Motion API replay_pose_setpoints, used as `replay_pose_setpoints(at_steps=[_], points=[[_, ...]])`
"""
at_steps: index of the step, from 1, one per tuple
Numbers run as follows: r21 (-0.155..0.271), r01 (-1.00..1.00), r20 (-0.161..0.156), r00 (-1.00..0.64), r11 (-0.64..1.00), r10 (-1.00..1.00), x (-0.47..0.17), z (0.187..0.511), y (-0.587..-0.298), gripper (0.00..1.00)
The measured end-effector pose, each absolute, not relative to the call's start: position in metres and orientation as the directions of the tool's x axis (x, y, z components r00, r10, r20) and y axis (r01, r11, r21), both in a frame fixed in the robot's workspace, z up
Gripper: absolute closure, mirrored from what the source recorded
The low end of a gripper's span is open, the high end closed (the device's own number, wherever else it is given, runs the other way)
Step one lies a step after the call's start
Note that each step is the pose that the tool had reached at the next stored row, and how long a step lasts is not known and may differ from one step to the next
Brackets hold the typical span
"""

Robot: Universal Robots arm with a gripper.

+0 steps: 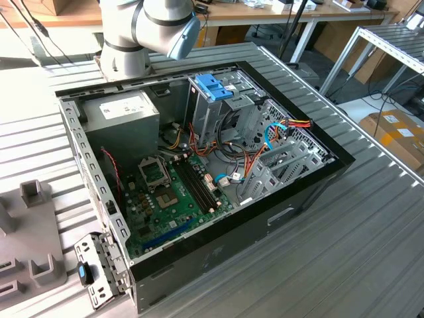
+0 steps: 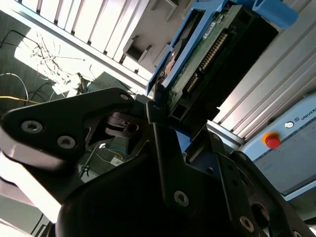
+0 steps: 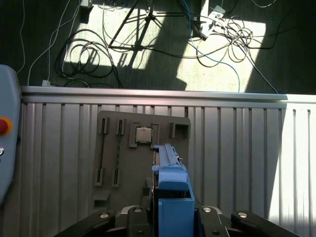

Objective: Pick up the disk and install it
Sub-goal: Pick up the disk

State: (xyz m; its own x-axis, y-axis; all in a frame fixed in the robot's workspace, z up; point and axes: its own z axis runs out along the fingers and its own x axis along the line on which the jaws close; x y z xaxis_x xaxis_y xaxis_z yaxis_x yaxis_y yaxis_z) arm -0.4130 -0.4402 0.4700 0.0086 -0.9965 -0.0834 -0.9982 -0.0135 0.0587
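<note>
Above the ribbed aluminium table (image 3: 237,148) and flat grey moulded tray (image 3: 111,143), the black gripper (image 2: 175,121) clamps between its fingers the disk (image 2: 202,59), a slim slab with blue plastic rails, green circuit board and connector pins exposed.

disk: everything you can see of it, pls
The disk is clamped in the gripper, jaws shut on it. The second wrist view shows its green circuit board, a row of connector pins, a dark body and blue plastic side rails. In the first wrist view its blue end faces the grey parts tray.
</note>
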Motion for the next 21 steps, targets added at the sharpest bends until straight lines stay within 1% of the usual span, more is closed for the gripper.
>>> replay_pose_setpoints(at_steps=[21], points=[[0.059, -0.998, -0.083, 0.009, -0.014, -0.996, -0.413, 0.483, -0.440, 0.63]])
